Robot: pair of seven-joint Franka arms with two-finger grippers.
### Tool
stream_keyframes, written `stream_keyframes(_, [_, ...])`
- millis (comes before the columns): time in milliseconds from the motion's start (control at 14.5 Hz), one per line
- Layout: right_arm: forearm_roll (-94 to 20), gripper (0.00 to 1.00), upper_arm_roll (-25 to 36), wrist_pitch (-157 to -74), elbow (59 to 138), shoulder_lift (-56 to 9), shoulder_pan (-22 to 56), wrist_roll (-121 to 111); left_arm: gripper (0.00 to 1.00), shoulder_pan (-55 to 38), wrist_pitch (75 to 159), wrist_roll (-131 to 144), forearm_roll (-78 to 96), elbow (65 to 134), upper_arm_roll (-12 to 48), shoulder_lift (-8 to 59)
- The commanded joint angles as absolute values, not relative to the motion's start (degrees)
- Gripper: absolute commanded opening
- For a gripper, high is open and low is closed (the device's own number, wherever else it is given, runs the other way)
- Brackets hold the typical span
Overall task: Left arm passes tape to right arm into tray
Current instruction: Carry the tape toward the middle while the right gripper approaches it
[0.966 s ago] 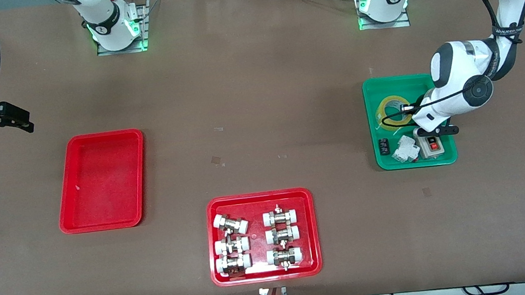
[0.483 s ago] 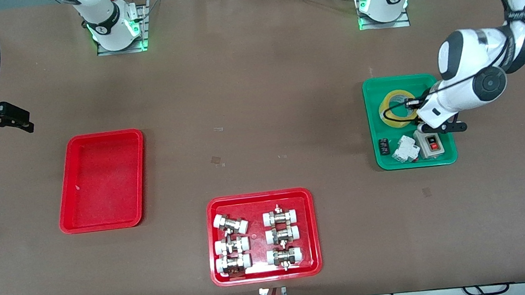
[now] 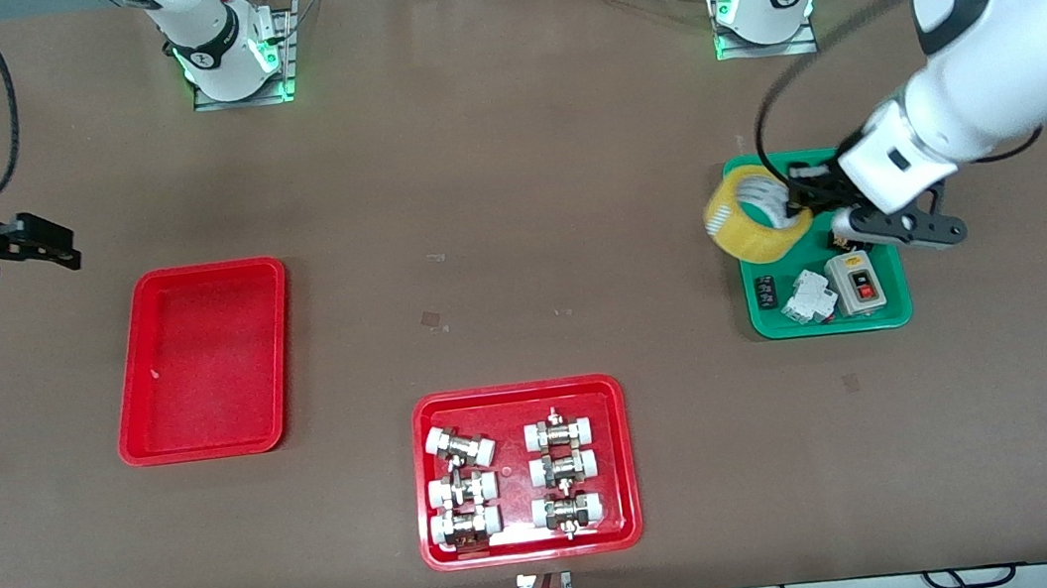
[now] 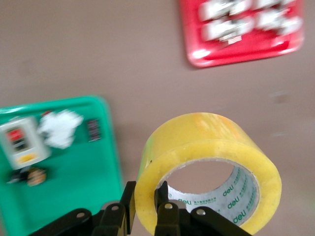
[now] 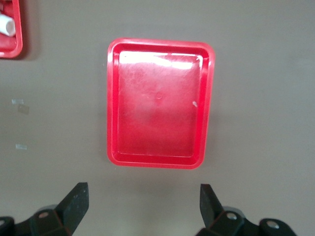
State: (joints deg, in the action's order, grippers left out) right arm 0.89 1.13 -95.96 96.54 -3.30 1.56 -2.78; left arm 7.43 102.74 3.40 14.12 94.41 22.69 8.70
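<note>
My left gripper point(image 3: 800, 203) is shut on the rim of the yellowish tape roll point(image 3: 751, 214) and holds it in the air over the edge of the green tray point(image 3: 827, 322). In the left wrist view the tape point(image 4: 206, 147) sits with its wall pinched between the gripper's point(image 4: 144, 199) two fingers. The empty red tray point(image 3: 202, 358) with a white speck lies toward the right arm's end of the table. My right gripper point(image 3: 38, 244) is open and empty, in the air beside that tray; its wrist view shows the tray point(image 5: 160, 115) ahead of the gripper point(image 5: 144, 199).
The green tray holds a grey switch box point(image 3: 857, 283), a white part point(image 3: 807, 296) and a small black part point(image 3: 765, 292). A second red tray point(image 3: 534, 542) with several white-capped metal fittings lies nearer the front camera, mid-table.
My left gripper has lifted the tape out of the green tray and carried it up toward the table's middle. The right gripper has shifted slightly.
</note>
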Motion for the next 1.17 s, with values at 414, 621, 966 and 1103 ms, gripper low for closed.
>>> stream_keyframes(414, [-5.52,1.00,0.09,-91.84,92.37,-11.25,7.38,-6.94,0.03,-5.68,107.63,7.46,27.51,84.38,24.70,26.18])
stream_keyframes(621, [-17.79,1.00,-0.18,-94.55,92.29,-13.71,8.52,-6.94,0.01,-11.93,122.64,21.05,28.47,83.94,24.96,31.53])
stream_keyframes(966, [-35.41,1.00,-0.26,-96.41,88.87,-20.46,9.92,-12.81,0.01,-18.71,142.44,28.30,34.87,83.14,24.96,37.70])
stream_keyframes(1103, [-35.68,1.00,-0.26,-97.82,85.18,-23.71,11.51,-19.13,0.01,-21.26,148.68,28.39,38.65,83.14,24.87,38.84])
